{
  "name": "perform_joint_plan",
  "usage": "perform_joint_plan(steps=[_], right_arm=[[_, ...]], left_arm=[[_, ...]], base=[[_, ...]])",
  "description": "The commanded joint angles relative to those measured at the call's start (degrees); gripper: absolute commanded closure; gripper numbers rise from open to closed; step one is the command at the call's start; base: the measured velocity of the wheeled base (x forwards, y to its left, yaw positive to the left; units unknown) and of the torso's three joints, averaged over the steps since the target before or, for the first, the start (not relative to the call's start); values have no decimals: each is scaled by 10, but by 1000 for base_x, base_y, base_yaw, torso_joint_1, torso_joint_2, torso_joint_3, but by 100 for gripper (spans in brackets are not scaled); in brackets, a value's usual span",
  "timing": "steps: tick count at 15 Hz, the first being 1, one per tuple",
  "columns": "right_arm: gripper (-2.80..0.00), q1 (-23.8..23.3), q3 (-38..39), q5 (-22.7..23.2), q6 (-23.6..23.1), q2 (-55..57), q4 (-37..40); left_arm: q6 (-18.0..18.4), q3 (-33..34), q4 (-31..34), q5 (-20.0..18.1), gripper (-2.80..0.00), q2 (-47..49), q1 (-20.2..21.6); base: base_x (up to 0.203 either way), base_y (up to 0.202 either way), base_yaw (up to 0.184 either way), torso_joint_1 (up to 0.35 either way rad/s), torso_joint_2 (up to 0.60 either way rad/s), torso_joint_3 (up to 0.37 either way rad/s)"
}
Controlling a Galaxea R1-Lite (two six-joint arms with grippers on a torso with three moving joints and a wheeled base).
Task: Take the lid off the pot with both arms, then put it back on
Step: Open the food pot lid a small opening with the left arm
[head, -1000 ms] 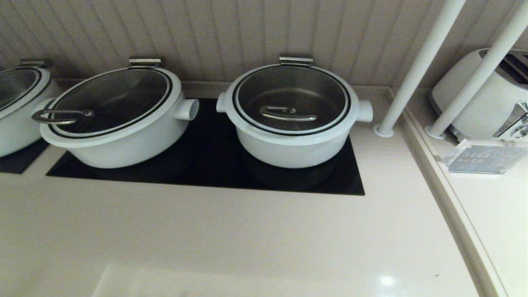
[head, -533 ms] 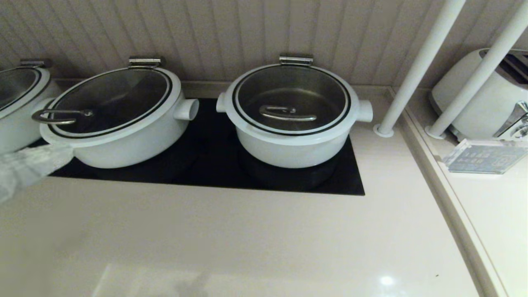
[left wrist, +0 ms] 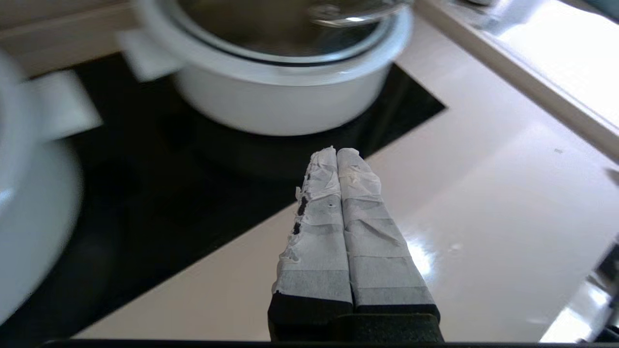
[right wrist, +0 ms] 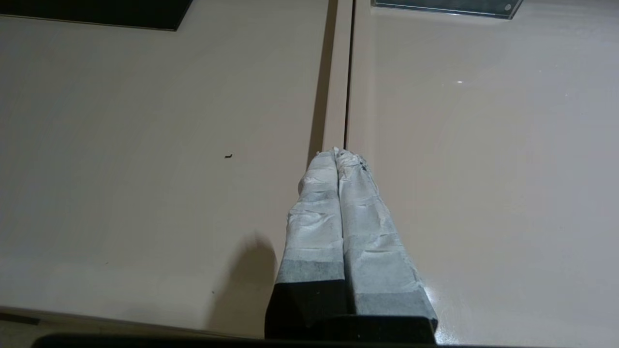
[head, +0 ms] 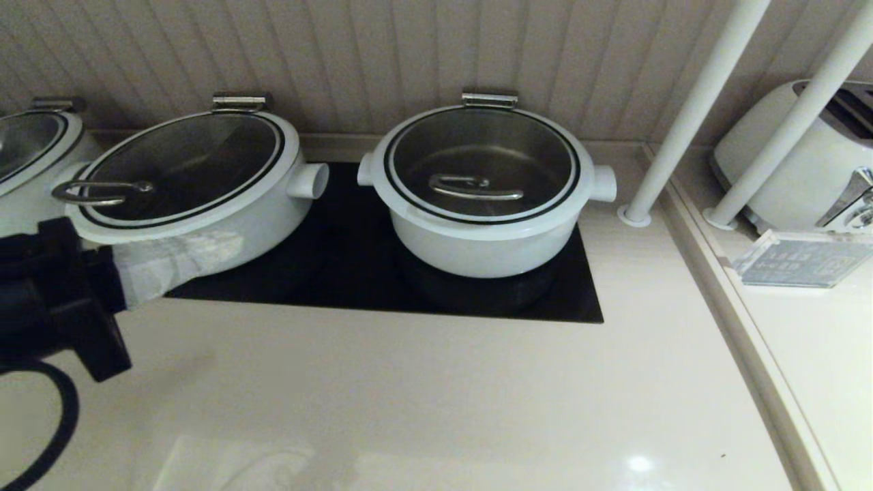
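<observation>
A white pot (head: 477, 239) with a glass lid (head: 481, 160) and a metal lid handle (head: 472, 186) stands on the black hob (head: 354, 286) in the middle. The lid lies shut on the pot. My left gripper (head: 232, 242) is shut and empty, with white-wrapped fingers, at the left, in front of the neighbouring pot (head: 198, 198). In the left wrist view the gripper (left wrist: 337, 151) points toward the middle pot (left wrist: 280, 101), well short of it. My right gripper (right wrist: 337, 152) is shut and empty above the beige counter seam (right wrist: 346, 72); it is out of the head view.
A third pot (head: 27, 170) sits at the far left. Two white poles (head: 689, 116) rise right of the hob. A white toaster (head: 805, 157) and a clear sign holder (head: 798, 259) stand on the side counter. The beige counter (head: 443, 395) spreads in front.
My left arm has come into the head view from the left edge and moved right, its fingers now in front of the left pot. The pots and lids have not moved.
</observation>
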Motion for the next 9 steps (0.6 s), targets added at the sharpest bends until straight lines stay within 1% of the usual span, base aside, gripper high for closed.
perform_joint_plan(steps=[1, 4, 8, 9], right_arm=[[0, 0, 0, 0, -1, 1, 0], [0, 0, -1, 0, 5, 1, -1], [0, 0, -1, 0, 5, 1, -1], [0, 0, -1, 0, 5, 1, -1]], left_arm=[[-1, -1, -21, -1, 0, 56, -35], [-1, -3, -54, -1, 0, 109, -64], [-1, -10, -139, -1, 0, 196, -85], [-1, -18, -149, -1, 0, 211, -96]], base=[[0, 0, 0, 0, 0, 0], [0, 0, 0, 0, 0, 0], [0, 0, 0, 0, 0, 0], [0, 0, 0, 0, 0, 0]])
